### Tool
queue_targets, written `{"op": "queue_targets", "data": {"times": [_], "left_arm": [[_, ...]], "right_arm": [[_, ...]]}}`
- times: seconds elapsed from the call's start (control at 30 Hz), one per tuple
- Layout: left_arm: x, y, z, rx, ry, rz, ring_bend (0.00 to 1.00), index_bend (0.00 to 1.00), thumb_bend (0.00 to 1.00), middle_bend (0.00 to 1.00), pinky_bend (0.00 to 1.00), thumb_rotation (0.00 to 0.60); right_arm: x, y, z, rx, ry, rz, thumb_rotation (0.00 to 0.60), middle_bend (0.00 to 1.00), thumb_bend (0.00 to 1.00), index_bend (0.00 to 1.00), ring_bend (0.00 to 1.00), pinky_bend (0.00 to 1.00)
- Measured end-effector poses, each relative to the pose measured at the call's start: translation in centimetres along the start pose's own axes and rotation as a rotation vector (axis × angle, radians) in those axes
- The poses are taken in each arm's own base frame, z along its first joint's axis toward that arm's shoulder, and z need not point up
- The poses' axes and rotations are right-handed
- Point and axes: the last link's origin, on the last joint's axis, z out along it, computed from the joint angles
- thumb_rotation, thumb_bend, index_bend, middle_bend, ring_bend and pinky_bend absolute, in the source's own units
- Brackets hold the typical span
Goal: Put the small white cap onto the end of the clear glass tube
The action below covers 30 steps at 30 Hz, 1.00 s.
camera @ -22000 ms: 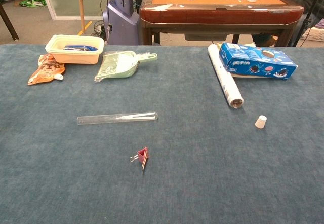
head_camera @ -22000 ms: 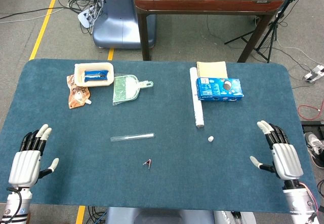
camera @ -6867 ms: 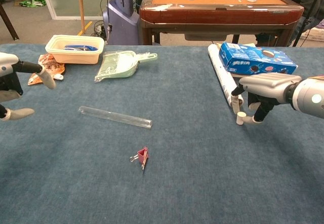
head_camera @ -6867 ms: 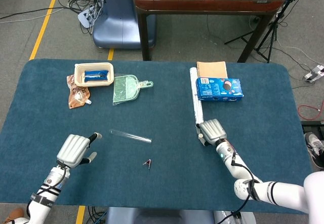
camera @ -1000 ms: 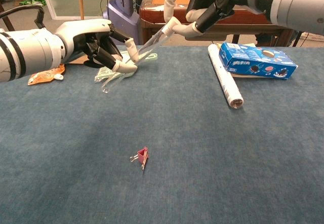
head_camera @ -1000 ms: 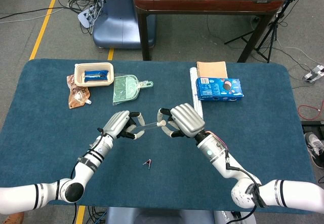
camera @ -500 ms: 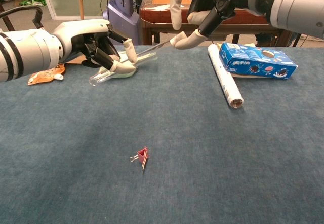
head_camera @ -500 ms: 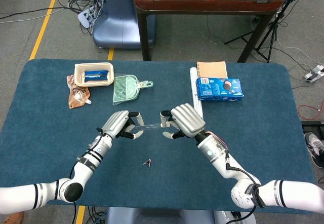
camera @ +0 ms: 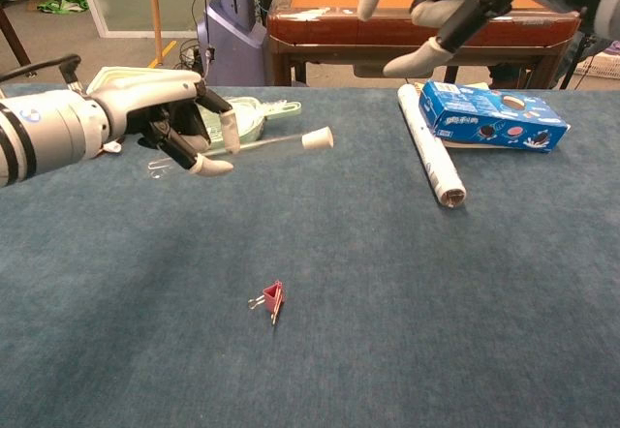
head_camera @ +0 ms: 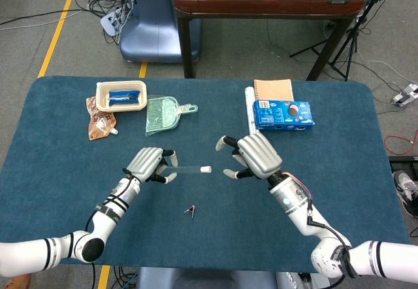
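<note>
Far left corner: cream tray (head_camera: 121, 97), snack pouch (head_camera: 99, 120), green dustpan (head_camera: 162, 114)
Far right: blue box (head_camera: 283, 114), notebook (head_camera: 272, 89), white roll (camera: 433, 159)
Near edge, middle: red clip (head_camera: 191, 209)

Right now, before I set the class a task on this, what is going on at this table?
A two-armed robot is capping a tube. Its left hand holds the tube level above the table, and the white cap sits on the tube's free end. The right hand is open beside it, holding nothing. The binder clip and roll lie untouched.
</note>
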Motion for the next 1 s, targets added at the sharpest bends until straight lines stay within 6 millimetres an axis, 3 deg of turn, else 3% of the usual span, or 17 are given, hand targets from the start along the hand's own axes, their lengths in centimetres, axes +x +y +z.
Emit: {"op": "queue_targets", "data": {"times": [0.37, 0.8, 1.0], "left_arm": [[-4.3, -1.4, 1.5, 0.024, -0.049, 0.118, 1.00, 0.62, 0.26, 1.00, 0.95, 0.600], [-7.6, -2.0, 3.4, 0.073, -0.074, 0.242, 1.00, 0.61, 0.26, 1.00, 0.95, 0.600], [-7.7, -2.2, 3.2, 0.092, -0.091, 0.248, 0.99, 0.33, 0.26, 1.00, 0.95, 0.600]], "right_arm": [[0.6, 3.1, -3.3, -0.094, 0.019, -0.018, 0.600, 0.99, 0.00, 0.42, 1.00, 1.00], [0.9, 4.3, -4.2, -0.132, 0.024, -0.024, 0.600, 0.99, 0.00, 0.42, 1.00, 1.00], [0.9, 4.5, -4.1, -0.135, 0.023, -0.017, 0.600, 0.99, 0.00, 0.42, 1.00, 1.00]]}}
